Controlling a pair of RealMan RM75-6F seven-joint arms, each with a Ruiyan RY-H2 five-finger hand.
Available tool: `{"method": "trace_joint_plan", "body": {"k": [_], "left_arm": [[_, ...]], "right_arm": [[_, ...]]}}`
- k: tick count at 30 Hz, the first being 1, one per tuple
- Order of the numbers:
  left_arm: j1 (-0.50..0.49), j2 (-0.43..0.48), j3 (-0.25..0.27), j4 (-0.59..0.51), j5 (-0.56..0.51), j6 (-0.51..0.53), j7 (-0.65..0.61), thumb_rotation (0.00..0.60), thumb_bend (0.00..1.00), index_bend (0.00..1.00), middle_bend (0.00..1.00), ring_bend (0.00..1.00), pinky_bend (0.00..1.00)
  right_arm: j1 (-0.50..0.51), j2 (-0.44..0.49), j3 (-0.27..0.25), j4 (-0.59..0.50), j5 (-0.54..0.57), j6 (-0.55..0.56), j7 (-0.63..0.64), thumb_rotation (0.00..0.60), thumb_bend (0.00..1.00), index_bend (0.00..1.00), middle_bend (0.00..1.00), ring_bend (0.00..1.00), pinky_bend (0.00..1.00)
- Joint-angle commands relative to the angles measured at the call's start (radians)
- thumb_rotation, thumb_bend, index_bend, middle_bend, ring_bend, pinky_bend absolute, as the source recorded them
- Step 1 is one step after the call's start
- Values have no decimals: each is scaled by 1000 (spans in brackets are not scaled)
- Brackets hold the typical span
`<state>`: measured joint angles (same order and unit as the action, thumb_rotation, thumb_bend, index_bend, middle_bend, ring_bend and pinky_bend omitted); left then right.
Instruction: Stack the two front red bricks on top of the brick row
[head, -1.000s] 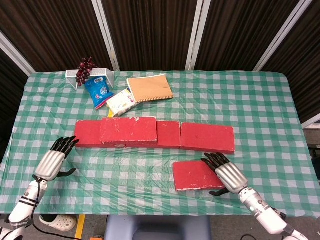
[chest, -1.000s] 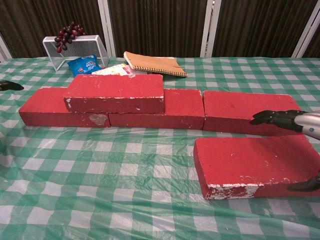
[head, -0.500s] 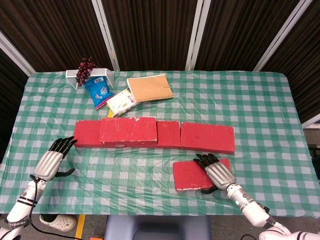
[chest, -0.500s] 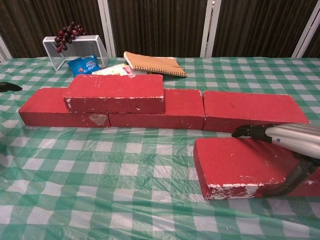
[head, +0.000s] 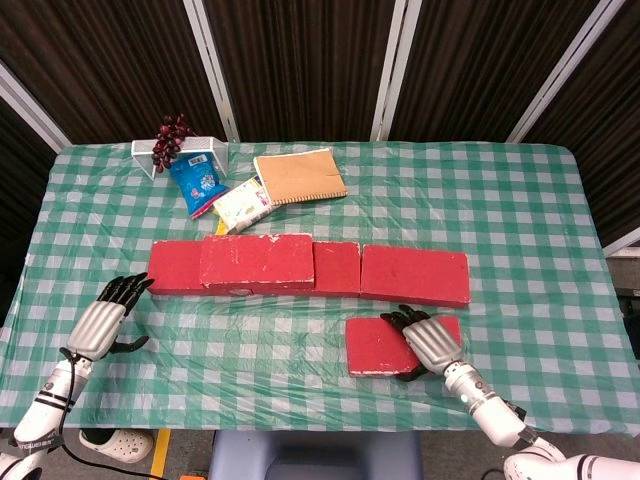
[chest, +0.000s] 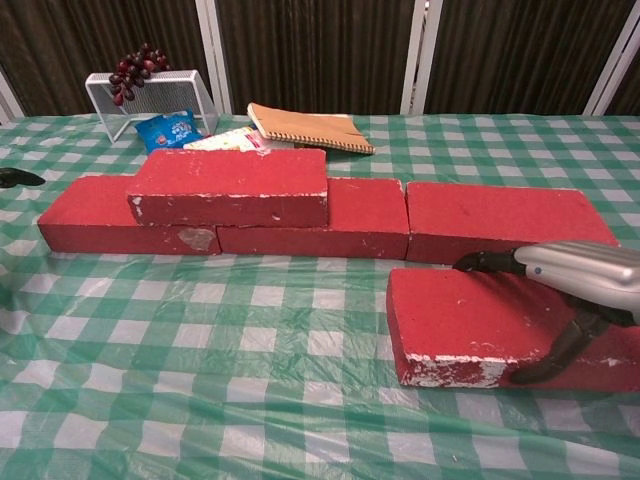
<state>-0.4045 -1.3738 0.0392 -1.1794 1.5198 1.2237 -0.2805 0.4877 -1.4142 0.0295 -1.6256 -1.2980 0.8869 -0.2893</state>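
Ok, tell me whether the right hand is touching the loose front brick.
Touching. In the chest view the right hand lies across the front brick, fingers over its top and thumb pressed against its front face.

A green checked tablecloth (head: 520, 200) covers the table before dark slatted wall panels (head: 300, 60) with pale posts.

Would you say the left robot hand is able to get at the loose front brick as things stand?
Probably not easily: the left robot hand sits at the table's far-left edge, while the front brick lies toward the right, with the right robot hand already over it.
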Motion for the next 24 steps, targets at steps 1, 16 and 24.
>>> {"method": "trace_joint_plan", "body": {"k": [1, 16, 24], "left_arm": [[1, 1, -2, -3, 1, -1, 2, 600, 240, 0, 0, 0, 33], [20, 16, -10, -49, 12, 22, 69, 600, 245, 0, 0, 0, 37], [26, 13, -23, -59, -2, 19, 105, 600, 256, 0, 0, 0, 36]], "right_arm": [[0, 2, -3, -5, 0, 9, -5, 600, 189, 510, 417, 325, 461], [39, 200, 113, -174, -38, 101, 86, 600, 189, 530, 433, 337, 466], [243, 205, 277, -79, 239, -81, 33, 600, 189, 521, 433, 337, 465]]}}
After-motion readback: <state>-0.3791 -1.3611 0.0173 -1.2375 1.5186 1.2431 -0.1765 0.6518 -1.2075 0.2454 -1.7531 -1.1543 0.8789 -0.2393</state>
